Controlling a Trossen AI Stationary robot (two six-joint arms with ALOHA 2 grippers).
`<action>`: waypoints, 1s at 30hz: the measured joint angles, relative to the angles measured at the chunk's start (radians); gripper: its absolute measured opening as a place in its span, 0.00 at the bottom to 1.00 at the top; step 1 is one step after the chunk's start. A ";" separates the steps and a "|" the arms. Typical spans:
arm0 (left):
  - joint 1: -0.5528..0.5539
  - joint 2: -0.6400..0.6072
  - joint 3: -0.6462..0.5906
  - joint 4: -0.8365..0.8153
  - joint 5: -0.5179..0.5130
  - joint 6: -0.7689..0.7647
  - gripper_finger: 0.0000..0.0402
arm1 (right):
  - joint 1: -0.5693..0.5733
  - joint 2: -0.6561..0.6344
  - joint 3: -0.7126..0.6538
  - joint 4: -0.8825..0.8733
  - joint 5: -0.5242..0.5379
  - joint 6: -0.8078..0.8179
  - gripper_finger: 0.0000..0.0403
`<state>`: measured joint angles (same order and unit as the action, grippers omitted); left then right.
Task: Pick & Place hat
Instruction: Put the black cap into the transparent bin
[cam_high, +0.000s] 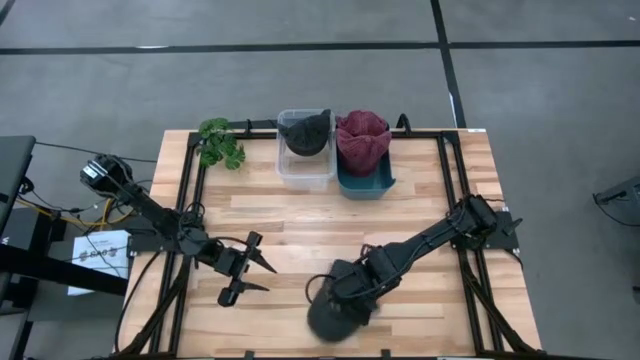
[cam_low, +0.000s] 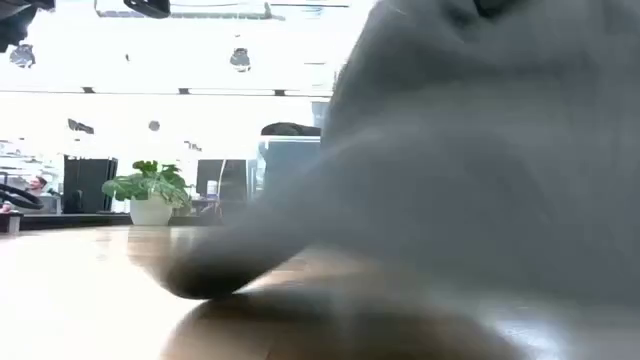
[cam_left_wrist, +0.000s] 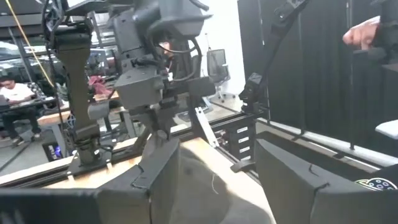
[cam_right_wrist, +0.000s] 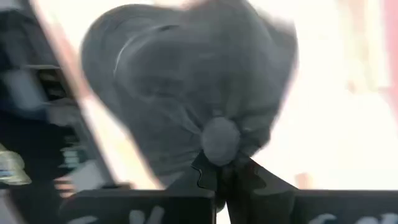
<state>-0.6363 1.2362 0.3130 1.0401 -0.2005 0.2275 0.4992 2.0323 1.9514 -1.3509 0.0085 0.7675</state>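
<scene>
Light: bright, even from above.
Glare: window area, upper low view.
Blur: grey hat fills frame, unfocused.

Soft matt cloth hat, wooden table

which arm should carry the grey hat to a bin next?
Left, after the right gripper hands it over. The right gripper is already shut on the grey hat over the table's near edge. The left gripper hangs open and empty beside it.

- Two bins stand side by side at the tabletop's far edge, a hat in each.
- Plant sits left of them.
- A third hat is held up over the near edge.
</scene>
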 joint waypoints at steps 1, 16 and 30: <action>0.006 0.000 0.000 0.000 0.000 0.000 0.51 | 0.001 0.000 0.000 -0.022 0.018 -0.005 0.00; 0.107 0.000 0.000 -0.029 0.027 0.020 0.51 | -0.008 0.000 0.000 -0.058 0.324 -0.450 0.00; 0.274 0.000 0.000 -0.031 0.256 -0.038 0.51 | -0.010 0.001 0.000 0.239 0.492 -0.904 0.00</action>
<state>-0.3620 1.2366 0.3126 1.0088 0.0559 0.1899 0.4892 2.0335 1.9515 -1.1123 0.5005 -0.1361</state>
